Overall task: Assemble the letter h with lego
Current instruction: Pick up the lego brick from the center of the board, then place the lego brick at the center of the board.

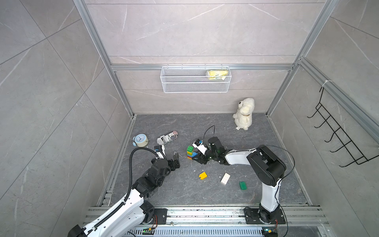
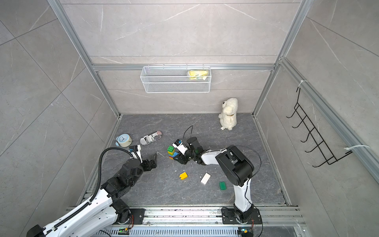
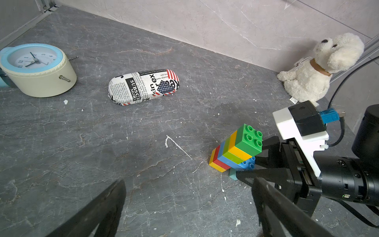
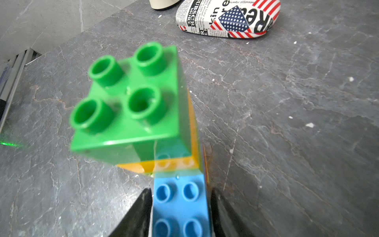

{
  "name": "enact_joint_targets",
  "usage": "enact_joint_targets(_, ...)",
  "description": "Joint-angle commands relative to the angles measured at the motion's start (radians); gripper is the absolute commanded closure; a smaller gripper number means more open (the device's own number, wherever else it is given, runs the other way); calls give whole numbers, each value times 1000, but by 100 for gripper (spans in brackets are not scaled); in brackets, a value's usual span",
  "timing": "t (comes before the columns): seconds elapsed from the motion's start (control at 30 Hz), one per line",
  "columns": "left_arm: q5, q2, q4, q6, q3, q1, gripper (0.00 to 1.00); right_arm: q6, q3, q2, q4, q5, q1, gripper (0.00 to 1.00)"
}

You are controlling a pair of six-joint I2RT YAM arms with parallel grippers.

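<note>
Both top views: lego stack standing mid-floor, right gripper reaching its base; yellow brick, white brick lying loose nearby.
Left wrist: left gripper gaping wide, empty.
Right wrist: right gripper's fingers closing on blue brick at stack's foot.

This was a robotics lab cell: an aluminium frame round stone-look panels, with left arm and right arm bolted to a rail.

1 lego stack, 3 loose bricks
</note>
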Motion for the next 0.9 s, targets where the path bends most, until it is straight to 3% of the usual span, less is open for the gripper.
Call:
enact_joint_targets(0.0,9,4,40,10,8,5,0,19,24,1,0,-2,7,55)
enact_joint_targets(0.23,-4,8,30,5,13,5,0,208,68,-25,-51,-46,9,70)
enact_joint_targets(0.4,-40,29,-10,-12,33,5,0,389,162,17,-204,-127,8,70)
enact_joint_targets(0.57,-96,63,-61,-37,59,5,0,516,334,142,-410,-321,7,67)
enact_joint_targets(0.67,-104,76,-71,-45,65,5,0,528,462,241,-533,-437,7,66)
enact_joint_targets(0.87,-109,78,-83,-51,70,6,0,519,641,354,-669,-484,2,61)
